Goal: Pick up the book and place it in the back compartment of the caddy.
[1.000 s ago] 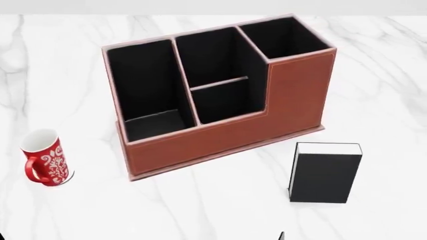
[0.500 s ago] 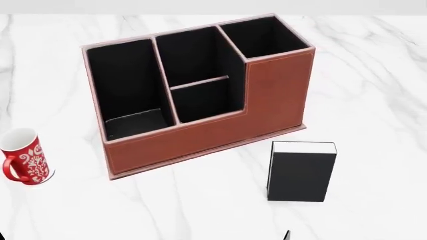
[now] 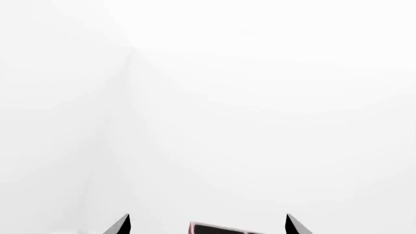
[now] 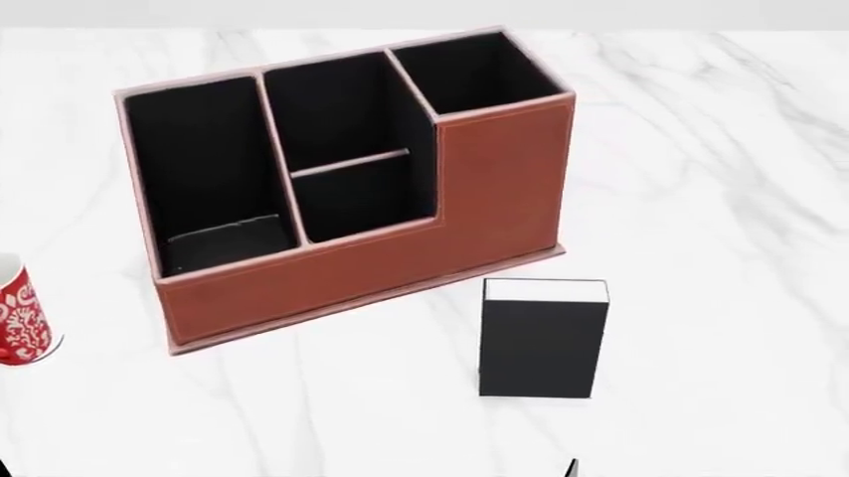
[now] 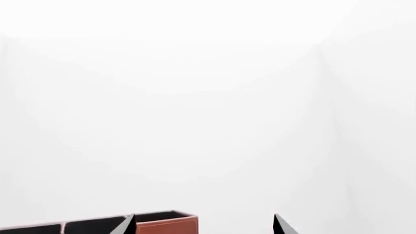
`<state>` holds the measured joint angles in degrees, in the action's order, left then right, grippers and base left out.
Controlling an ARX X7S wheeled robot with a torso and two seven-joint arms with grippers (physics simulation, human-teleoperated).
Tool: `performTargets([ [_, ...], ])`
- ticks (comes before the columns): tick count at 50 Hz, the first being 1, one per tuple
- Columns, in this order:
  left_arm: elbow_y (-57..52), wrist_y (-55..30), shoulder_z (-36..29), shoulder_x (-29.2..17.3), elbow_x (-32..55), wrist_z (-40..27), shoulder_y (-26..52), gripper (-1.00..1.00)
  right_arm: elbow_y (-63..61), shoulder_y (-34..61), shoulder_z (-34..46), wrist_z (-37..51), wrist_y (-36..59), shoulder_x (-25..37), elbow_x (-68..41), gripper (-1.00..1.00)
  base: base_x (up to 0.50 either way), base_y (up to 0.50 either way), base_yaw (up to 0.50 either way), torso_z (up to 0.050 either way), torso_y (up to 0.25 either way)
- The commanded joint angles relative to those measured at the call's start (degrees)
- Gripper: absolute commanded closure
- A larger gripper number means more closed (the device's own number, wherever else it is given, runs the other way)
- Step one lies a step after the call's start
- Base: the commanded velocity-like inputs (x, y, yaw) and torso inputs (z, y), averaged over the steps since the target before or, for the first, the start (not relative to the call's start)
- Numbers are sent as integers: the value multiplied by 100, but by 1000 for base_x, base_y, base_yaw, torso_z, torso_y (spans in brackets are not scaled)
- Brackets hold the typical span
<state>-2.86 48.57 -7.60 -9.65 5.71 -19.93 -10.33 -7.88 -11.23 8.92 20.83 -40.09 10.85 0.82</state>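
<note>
Only the head view shows the book (image 4: 543,343) upright on the marble surface (image 4: 717,179) just before the caddy (image 4: 348,179); both wrist views show fingers (image 3: 120,225) (image 5: 281,225) apart.

We see a reddish-brown caddy (image 4: 398,263) with pale stitching and black lining at the upper left of the head view, a black book (image 4: 542,344) with white page edges at lower right, a red mug (image 4: 20,323) with white ornament at the left edge, and a white, grey-veined marble surface (image 4: 717,179).
</note>
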Motion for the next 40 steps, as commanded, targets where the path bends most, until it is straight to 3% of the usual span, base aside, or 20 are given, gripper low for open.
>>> performTargets([
  [1,-3,0,-27,-32,5,-45,5,-100,-6,-1,36,44,-19,36,-7,-100,-8,-168,0,0,0],
  [25,-17,2,-78,-85,-7,-133,-2,-100,-8,-14,64,166,-103,95,28,-100,-7,-165,0,0,0],
  [40,-21,6,-105,-118,-11,-185,5,-100,-20,-141,4,339,-571,78,455,-100,60,-1,0,0,0],
])
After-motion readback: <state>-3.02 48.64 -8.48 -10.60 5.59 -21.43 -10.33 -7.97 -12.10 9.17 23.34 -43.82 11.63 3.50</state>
